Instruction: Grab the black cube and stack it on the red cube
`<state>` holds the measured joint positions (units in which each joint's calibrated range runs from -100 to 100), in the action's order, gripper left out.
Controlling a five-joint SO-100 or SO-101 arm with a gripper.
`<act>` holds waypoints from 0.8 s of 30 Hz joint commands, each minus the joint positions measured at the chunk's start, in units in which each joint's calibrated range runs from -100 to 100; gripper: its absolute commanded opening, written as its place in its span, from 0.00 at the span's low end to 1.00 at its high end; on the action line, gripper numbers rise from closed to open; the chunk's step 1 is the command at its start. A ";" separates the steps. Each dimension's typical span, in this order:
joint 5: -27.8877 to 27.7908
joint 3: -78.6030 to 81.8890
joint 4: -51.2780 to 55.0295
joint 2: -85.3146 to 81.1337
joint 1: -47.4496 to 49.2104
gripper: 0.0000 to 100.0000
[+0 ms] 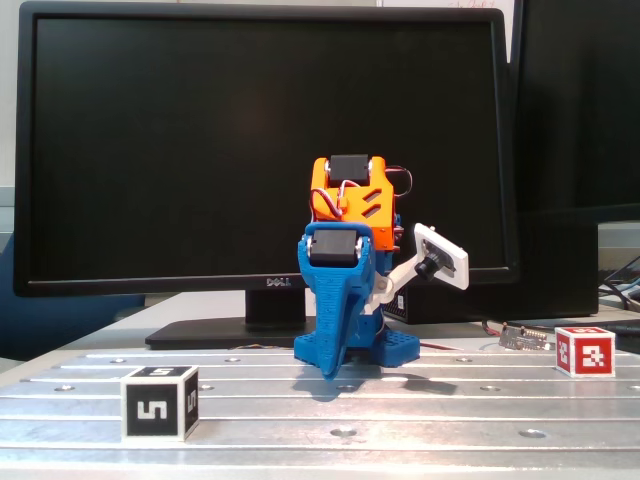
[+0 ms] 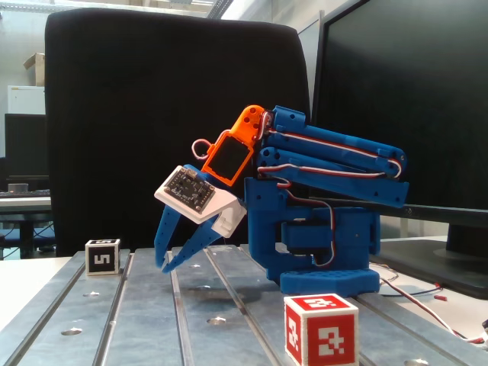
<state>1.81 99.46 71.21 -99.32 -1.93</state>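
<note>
The blue arm [image 2: 320, 206] sits folded on the grooved metal table [image 2: 137, 320], its gripper [image 2: 165, 263] pointing down with tips close together just above the surface. The black cube [image 2: 102, 257] stands far left; the red cube [image 2: 321, 329] sits nearest the camera.

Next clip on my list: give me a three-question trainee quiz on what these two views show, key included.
1. True or false: the small black-and-white cube marked "5" already sits on the small red-patterned cube.
2. What does the blue two-finger tool hold? A) the black cube B) the red cube C) nothing
3. Fill in: both cubes rest on the grooved ____ table.

Key: 1. False; they stand apart, at opposite sides of the folded blue arm. 2. C; its fingertips hang close together just above the table. 3. metal.
</note>
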 commanded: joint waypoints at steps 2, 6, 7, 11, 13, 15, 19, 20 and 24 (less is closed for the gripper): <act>-0.34 0.09 0.23 0.08 0.12 0.01; -0.34 0.09 0.23 0.08 0.12 0.01; -0.34 0.09 0.23 0.08 0.12 0.01; -0.34 0.09 0.23 0.08 0.12 0.01; -0.23 0.09 0.23 0.08 0.12 0.01; -0.23 0.09 0.23 0.08 0.12 0.01; -0.07 0.09 -0.02 0.08 0.12 0.01; -0.07 0.09 -0.37 0.08 0.12 0.01; -0.07 -0.72 -0.54 0.08 0.12 0.01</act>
<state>1.81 99.46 71.04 -99.32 -1.93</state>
